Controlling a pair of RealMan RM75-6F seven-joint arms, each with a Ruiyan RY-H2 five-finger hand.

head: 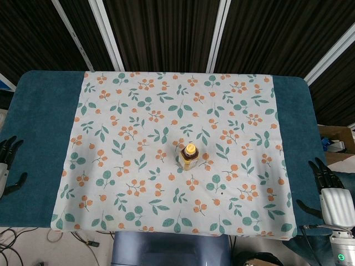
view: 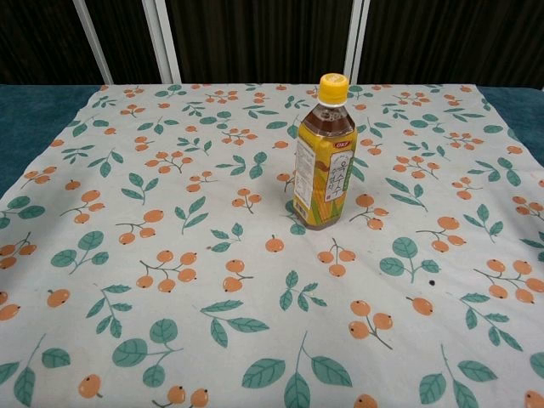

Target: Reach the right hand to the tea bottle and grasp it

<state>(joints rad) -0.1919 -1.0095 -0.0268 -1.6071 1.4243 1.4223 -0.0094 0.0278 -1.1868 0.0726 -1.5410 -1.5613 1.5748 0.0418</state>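
The tea bottle stands upright near the middle of the patterned cloth; the chest view shows its yellow cap, amber tea and yellow label. My right hand hovers above the table's right edge, far right of the bottle, its dark fingers spread and holding nothing. At the left edge my left hand also hovers with fingers apart and empty. Neither hand appears in the chest view.
A white cloth with orange fruit and green leaves covers the middle of the teal table. A cardboard box sits off the table's right side. Cables lie on the floor at the front left.
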